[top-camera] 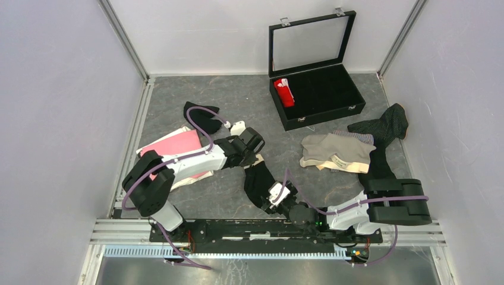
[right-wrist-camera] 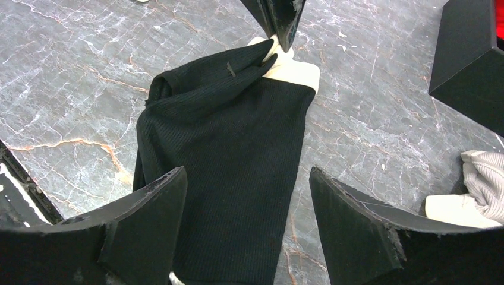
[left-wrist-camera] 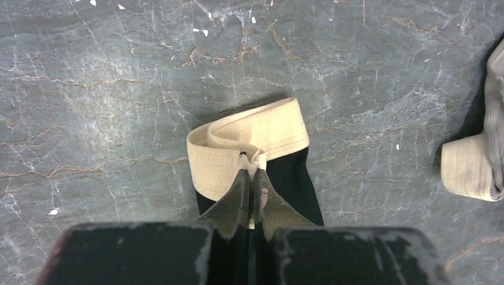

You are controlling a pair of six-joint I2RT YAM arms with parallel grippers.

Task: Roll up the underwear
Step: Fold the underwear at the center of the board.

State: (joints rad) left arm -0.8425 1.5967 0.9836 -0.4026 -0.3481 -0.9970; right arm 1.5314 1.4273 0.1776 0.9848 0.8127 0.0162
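Left pincer (left-wrist-camera: 252,169) clamped tight on black underwear (right-wrist-camera: 238,148) waistband, forearm reaching right. Right pincer (right-wrist-camera: 243,219) jaws wide, cloth's other end between them, arm folded low, pointing at left pincer.

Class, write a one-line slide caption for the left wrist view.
Left pincer shut on the beige waistband of black underwear on a grey table.

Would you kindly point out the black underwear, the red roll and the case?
black underwear (right-wrist-camera: 226,148), right wrist view, middle of the ribbed cloth.
red roll (top-camera: 284,92), top external view, middle of the roll.
case (top-camera: 327,83), top external view, bare black interior.
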